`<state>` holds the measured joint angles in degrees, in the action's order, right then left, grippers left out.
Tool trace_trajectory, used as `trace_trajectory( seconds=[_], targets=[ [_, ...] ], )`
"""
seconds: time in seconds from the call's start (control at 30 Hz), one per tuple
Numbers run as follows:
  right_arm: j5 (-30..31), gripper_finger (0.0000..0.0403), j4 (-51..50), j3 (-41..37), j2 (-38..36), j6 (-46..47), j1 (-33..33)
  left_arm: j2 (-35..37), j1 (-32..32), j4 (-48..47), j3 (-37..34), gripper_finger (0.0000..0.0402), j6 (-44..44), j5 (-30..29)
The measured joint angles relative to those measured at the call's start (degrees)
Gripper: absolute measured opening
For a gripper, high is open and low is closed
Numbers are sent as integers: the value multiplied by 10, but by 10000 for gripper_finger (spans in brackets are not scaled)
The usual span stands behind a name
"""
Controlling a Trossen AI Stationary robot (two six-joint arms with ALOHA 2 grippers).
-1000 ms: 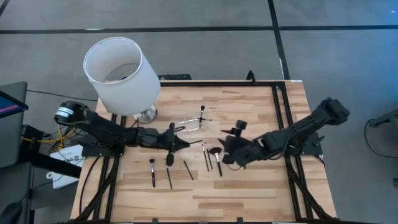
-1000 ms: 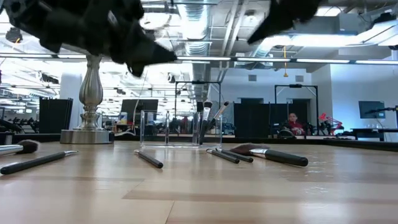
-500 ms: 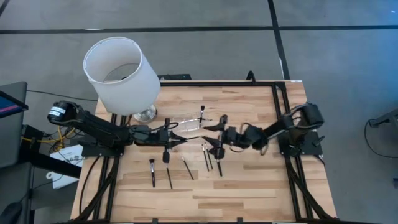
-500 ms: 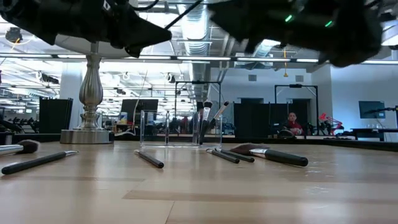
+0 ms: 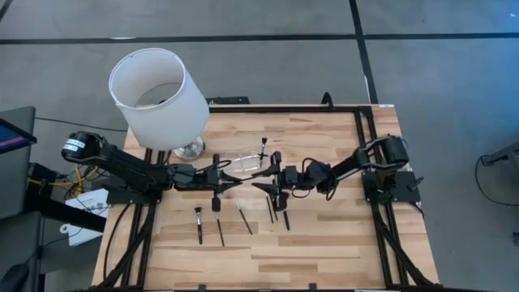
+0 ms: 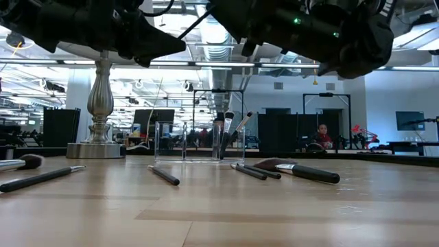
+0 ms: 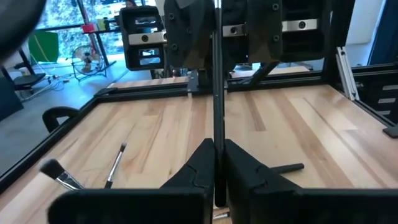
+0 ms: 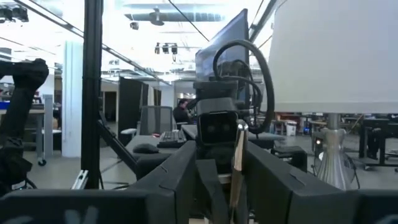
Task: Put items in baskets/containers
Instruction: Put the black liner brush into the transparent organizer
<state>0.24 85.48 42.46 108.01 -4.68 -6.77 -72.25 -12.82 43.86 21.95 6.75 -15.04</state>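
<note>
Loose on the pale wooden tabletop [image 5: 324, 243], nearest row: slim black-handled makeup brushes [image 5: 220, 231], lying flat and well apart. A tighter pair and a thicker brush [image 6: 309, 174] lying further in.

Handling, as a judgement: very light, stiff in the handle, soft at the bristles. Smooth round handles, so likely to roll or twist in a grip. Best taken mid-handle, off the bristles and off the silver ferrule. Lying flat, so little clearance under them.

Above that row, left pincer [image 7: 216, 149] clamped on one thin black brush handle [image 7: 217, 93], held slanting up from the fingers toward the right pincer. Right pincer [image 5: 272, 186] facing it from close by, over the tight pair. Fingers [image 8: 168, 180] seen apart in the right wrist view, a thin brush showing between them.

Behind, small clear plastic holder [image 6: 199, 143] on the tabletop, a few brushes [image 6: 230, 130] already standing in it. Thin walls, probably easy to knock or tip.

Furthest back, big white lampshade [image 5: 158, 97] on a silver base [image 6: 101, 110], not part of the job.

Against a second ago: right arm stretched in from the right side toward the middle, now just beside the left pincer. Left pincer pulled back slightly. Loose brushes and holder unmoved.
</note>
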Motion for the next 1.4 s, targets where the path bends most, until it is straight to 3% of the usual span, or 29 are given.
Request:
trace_trajectory(
  seconds=[0.13,0.3,0.67,0.87,1.0,1.1,1.2,1.4],
  targets=[
    [-1,86,-9,0,0,20,9,0,0,0,0,15,-1,-1],
    [-2,17,-10,0,0,21,13,0,0,-1,0,18,-3,0],
    [17,10,-25,0,-3,43,12,0,0,-13,0,51,-2,-1],
    [93,7,-222,2,-78,46,11,0,1,-47,0,105,-2,-85],
    [181,9,-360,21,-148,42,11,0,1,-56,0,136,-15,-126],
    [247,11,-453,51,-175,43,21,0,0,-56,0,147,-17,-111],
    [253,7,-534,90,-165,61,47,0,0,-56,0,148,-44,-68],
    [253,11,-646,176,-71,79,80,-3,0,-58,-10,132,-117,-10]
  ],
)
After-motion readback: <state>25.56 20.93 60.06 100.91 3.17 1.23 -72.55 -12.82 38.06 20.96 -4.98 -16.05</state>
